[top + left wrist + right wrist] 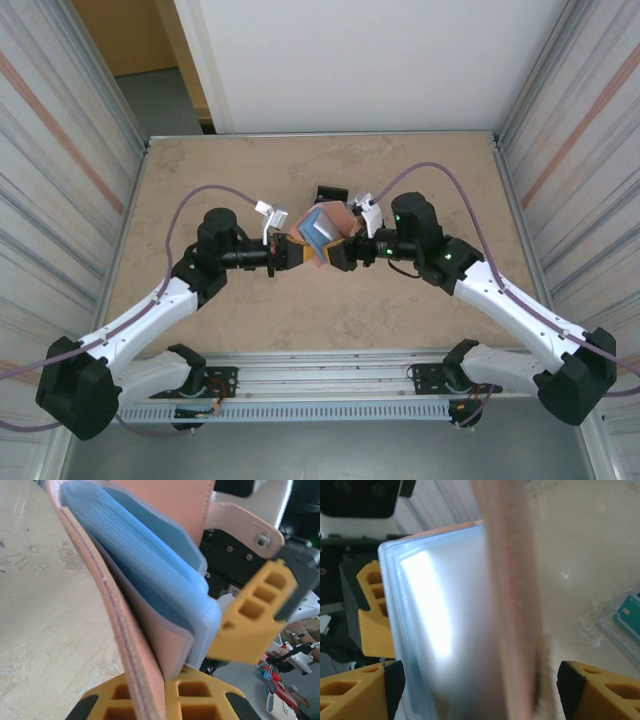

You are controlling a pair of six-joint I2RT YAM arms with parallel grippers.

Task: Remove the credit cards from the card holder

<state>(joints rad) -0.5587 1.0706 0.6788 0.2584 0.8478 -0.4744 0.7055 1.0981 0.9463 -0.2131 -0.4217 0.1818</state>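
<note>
Left hand [288, 252] clenched on wallet [322, 232] cover edge, wallet held up, spread open, over mid surface [250, 320]. Right hand [480, 690] at wallet's 3 o'clock, released, fingers wide, straddling blue pockets. I see teal card [627, 614] lying on surface.

Beige mottled tabletop [250, 320] between ribbed side walls [60, 130].

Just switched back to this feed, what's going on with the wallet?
The left gripper is clamped on the wallet by its brown cover, holding it up and open. The right gripper has its jaws wide around the blue pocket side, not gripping. One teal card lies on the table nearby.
</note>
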